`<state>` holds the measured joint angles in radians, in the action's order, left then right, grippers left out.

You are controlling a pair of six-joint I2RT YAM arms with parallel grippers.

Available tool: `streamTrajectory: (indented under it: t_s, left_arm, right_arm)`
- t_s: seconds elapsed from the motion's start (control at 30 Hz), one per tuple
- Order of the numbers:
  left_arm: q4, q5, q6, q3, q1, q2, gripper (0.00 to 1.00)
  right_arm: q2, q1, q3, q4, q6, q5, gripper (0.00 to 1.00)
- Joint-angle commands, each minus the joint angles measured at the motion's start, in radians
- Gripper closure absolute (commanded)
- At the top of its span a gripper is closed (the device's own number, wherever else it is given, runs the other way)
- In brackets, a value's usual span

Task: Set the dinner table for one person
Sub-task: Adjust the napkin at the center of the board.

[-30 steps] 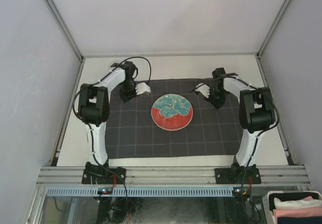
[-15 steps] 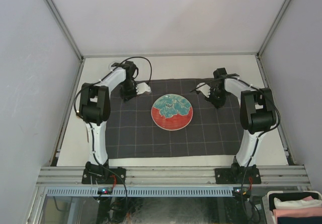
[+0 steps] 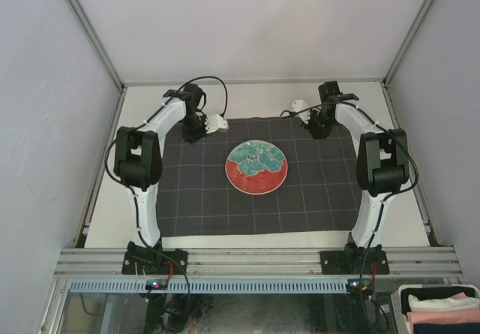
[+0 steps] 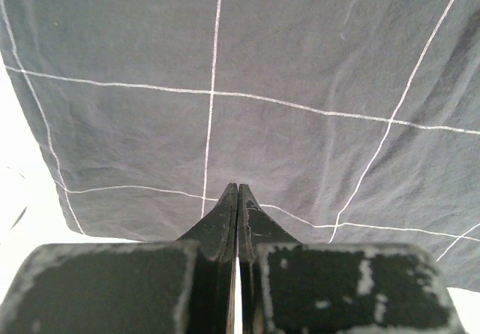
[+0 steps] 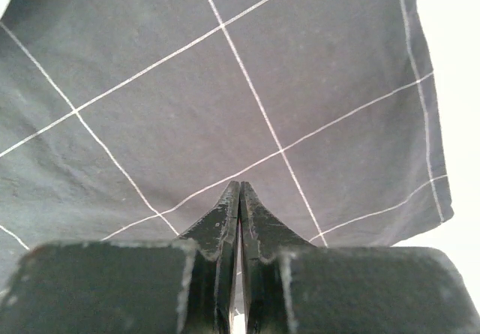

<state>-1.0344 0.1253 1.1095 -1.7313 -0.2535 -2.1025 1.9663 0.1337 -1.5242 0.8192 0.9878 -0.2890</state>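
While left fingers [image 4: 217, 225] and right fingers [image 5: 222, 220] sit pressed shut, dinner table [image 3: 247, 100] long axis left-right

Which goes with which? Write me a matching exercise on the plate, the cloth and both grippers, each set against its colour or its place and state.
Things:
1. plate
2. cloth
3. left gripper
4. right gripper

Colour, or place and state:
A. shut, at the cloth's far right corner
B. dark grey with pale grid lines
C. red and teal, mid-cloth
D. shut, at the cloth's far left corner

Pairs: 1-C, 2-B, 3-D, 4-A
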Motion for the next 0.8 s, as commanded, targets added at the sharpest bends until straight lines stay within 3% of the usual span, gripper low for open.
streamTrajectory:
  t_s: [0.0, 0.37, 0.77]
  left_arm:
    - [0.007, 0.063, -0.006, -0.049, -0.004, 0.029, 1.0]
    - [0.032, 0.044, 0.006, -0.079, -0.009, -0.037, 1.0]
    - [0.035, 0.032, 0.019, -0.094, -0.01, -0.094, 1.0]
  right_arm:
    - [0.023, -0.001, -0.025, 0.0, 0.011, 0.007, 1.0]
    - [0.131, -0.005, -0.009, -0.055, 0.037, 0.066, 1.0]
    - [0.137, -0.003, 0.048, -0.091, 0.04, 0.057, 1.0]
